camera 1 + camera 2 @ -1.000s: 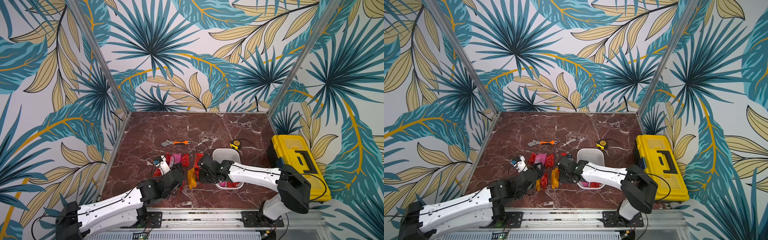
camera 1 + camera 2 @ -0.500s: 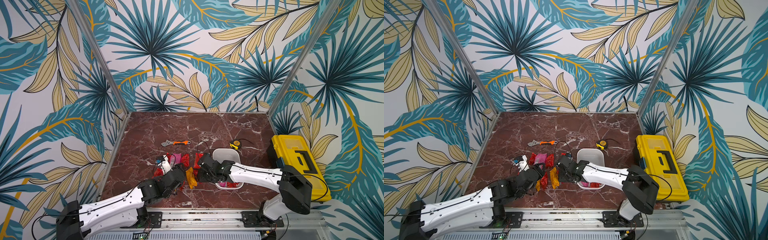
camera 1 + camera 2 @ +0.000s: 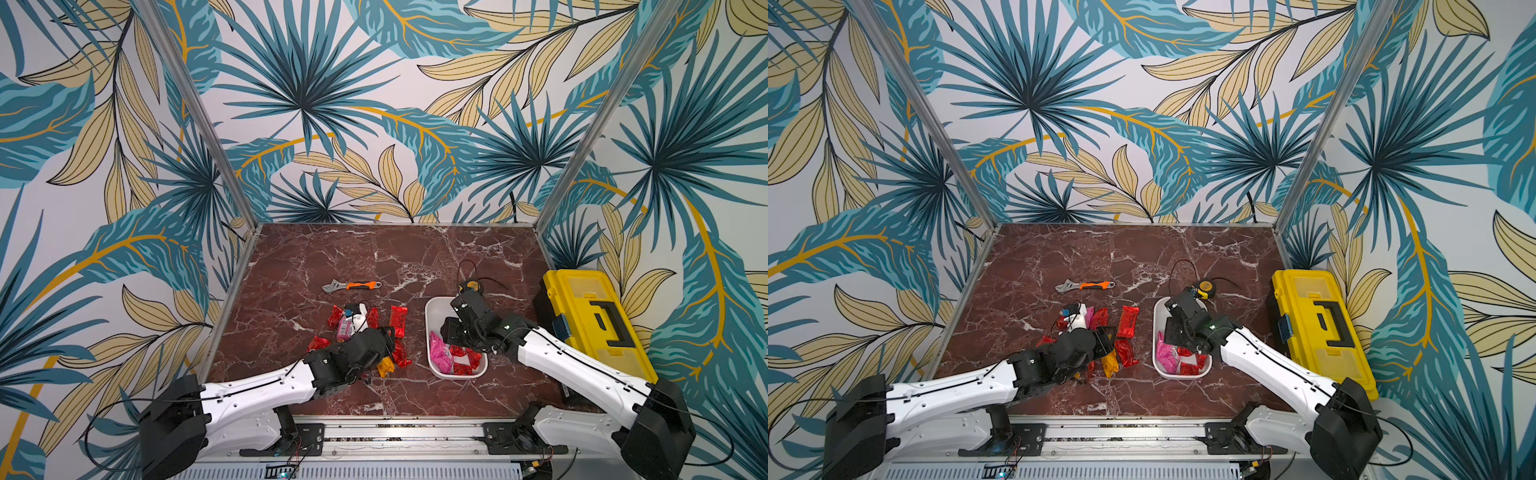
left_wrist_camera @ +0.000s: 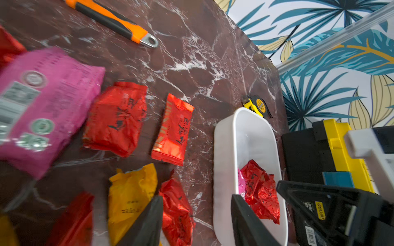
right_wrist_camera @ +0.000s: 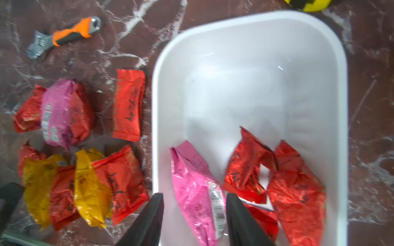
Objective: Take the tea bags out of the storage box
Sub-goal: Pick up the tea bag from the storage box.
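The storage box [image 3: 428, 328] is a white tub right of centre, seen in both top views [image 3: 1156, 332]. A pink tea bag [image 5: 196, 191] and red tea bags [image 5: 247, 170] lie at its near end. More tea bags, red [image 3: 398, 322], yellow [image 3: 384, 365] and pink [image 4: 47, 110], lie on the marble left of it. My right gripper [image 5: 194, 198] hangs open over the box [image 5: 157, 106], its fingers either side of the pink bag without pinching it. My left gripper [image 4: 196, 217] is open and empty over a red bag [image 4: 177, 213] beside the box wall [image 4: 223, 149].
An orange-handled wrench [image 3: 353, 285] lies behind the pile. A yellow tape measure [image 3: 469, 285] sits just behind the box. A big yellow toolbox [image 3: 590, 320] stands at the right edge. A small white gadget with a cable [image 3: 359, 318] is part of my left gripper.
My right gripper has swung right, from the pile on the marble back over the box, and its jaws have opened. My left gripper crept slightly towards the box and opened a little.
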